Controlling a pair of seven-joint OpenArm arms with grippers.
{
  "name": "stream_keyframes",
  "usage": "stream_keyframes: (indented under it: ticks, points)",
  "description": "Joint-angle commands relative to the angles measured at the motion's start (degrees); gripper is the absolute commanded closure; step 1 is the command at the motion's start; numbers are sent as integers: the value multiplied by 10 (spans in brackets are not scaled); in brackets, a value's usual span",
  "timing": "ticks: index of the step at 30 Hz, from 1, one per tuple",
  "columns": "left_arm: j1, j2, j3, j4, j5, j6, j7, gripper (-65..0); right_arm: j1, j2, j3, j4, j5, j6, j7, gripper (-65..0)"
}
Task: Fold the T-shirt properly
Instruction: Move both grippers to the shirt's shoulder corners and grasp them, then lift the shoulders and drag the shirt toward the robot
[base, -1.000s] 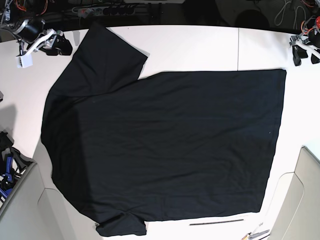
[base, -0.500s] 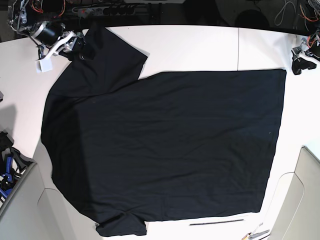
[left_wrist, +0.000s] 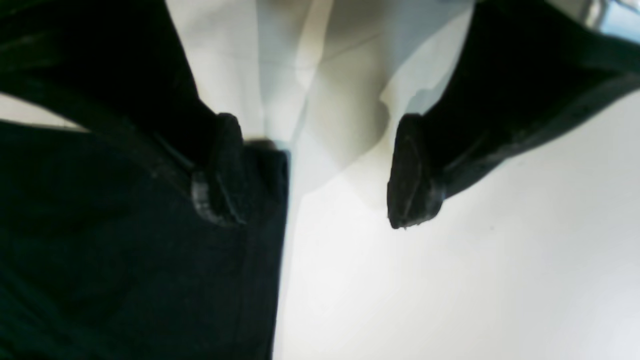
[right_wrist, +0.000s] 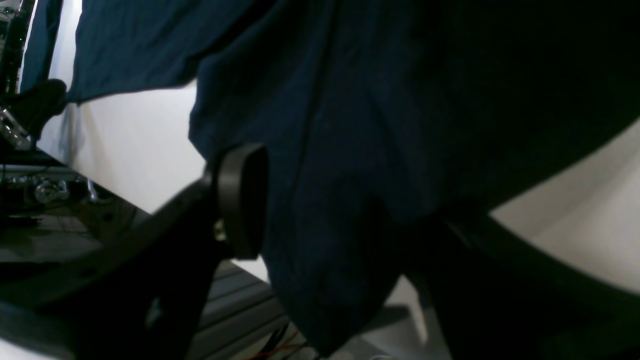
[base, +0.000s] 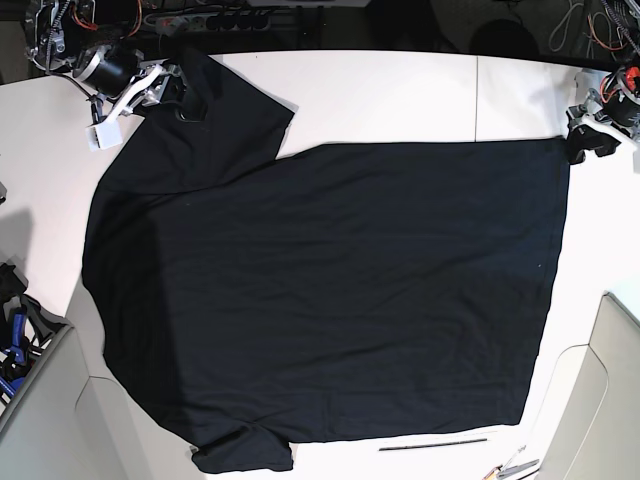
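The black T-shirt (base: 330, 290) lies spread flat on the white table (base: 400, 95), sleeves at the far left and near left. My right gripper (base: 176, 92) is at the far sleeve's edge. In the right wrist view it (right_wrist: 340, 220) stands open, with the sleeve fabric (right_wrist: 350, 125) running between its fingers (right_wrist: 241, 200). My left gripper (base: 583, 138) sits at the shirt's far right hem corner. In the left wrist view it (left_wrist: 315, 175) is open, one fingertip (left_wrist: 220, 170) over the shirt's edge (left_wrist: 150, 260) and the other over bare table.
A thin dark rod (base: 432, 444) and some pens (base: 512, 465) lie near the front edge. Blue-handled tools (base: 14, 345) sit at the left. Grey panels (base: 610, 400) flank the lower corners. A power strip (base: 200, 18) and cables run behind the table.
My right gripper has moved right, from the bare table onto the far sleeve. My left gripper has come down toward the hem corner. The shirt has not moved.
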Motion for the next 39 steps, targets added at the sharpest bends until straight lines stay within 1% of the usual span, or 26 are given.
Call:
stream_keyframes:
  ticks: [1, 2, 5, 11, 14, 15, 16, 17, 18, 19, 20, 21, 22, 26, 29, 32, 34, 36, 39]
  points:
    - [1, -9, 4, 3, -2, 2, 27, -462, -2, 4, 0, 4, -10, -3, -10, -350]
    - [1, -9, 7, 3, -12, -2, 39, -462, -2, 4, 0, 4, -11, -3, -10, -350]
    - [1, -6, 16, 3, -40, -40, 66, -462, -2, 4, 0, 4, -10, -3, -10, -350]
    - [0, -3, 21, 3, -44, -43, 64, -461, -2, -4, 0, 4, 4, 0, -10, -349]
    - [0, -3, 21, 3, -37, -43, 64, -452, -2, -14, 0, 4, 4, 9, -10, -348]
    - [0, -3, 21, 3, -37, -47, 64, -420, -2, -17, 0, 4, 4, 10, -10, -333]
    - [0, -3, 21, 3, -37, -58, 64, -364, -2, -21, 0, 4, 4, 10, -10, -306]
    - [0, -3, 21, 3, -38, -71, 62, -287, -2, -25, 0, 4, 3, 10, -10, -262]
    - [0, -3, 21, 3, -38, -83, 59, -197, -2, -28, 0, 4, 0, 10, -10, -199]
    - [0, -3, 21, 3, -38, -95, 55, -120, -2, -32, 0, 4, -5, 10, -10, -124]
    - [0, -3, 21, 3, -38, -102, 49, -63, -2, -35, 0, 4, -12, 10, -10, -46]
    - [0, -3, 21, 4, -38, -102, 49, -19, 2, -37, 0, 4, -15, 10, -10, 0]
    - [-1, -5, 21, 4, -38, -102, 50, 0, 6, -39, 0, 4, -16, 10, -13, 0]
    - [-1, -11, 19, 6, -38, -102, 49, 0, 21, -39, 2, 9, -15, 10, -18, 0]
    - [-1, -17, 12, 15, -46, -102, 50, 0, 25, -42, 17, 25, -15, 10, -30, 0]
    - [0, -22, -8, 35, -48, -102, 55, 0, 22, -43, 33, 51, -8, 10, -54, 0]
    - [1, -22, -24, 54, -42, -102, 63, 0, 16, -43, 42, 68, 11, 10, -71, 0]
    - [4, -22, -36, 72, -42, -102, 75, 0, 3, -43, 49, 85, 26, 14, -77, 0]
    - [18, -22, -45, 98, -42, -102, 82, 0, -26, -43, 53, 116, 26, 14, -77, 0]
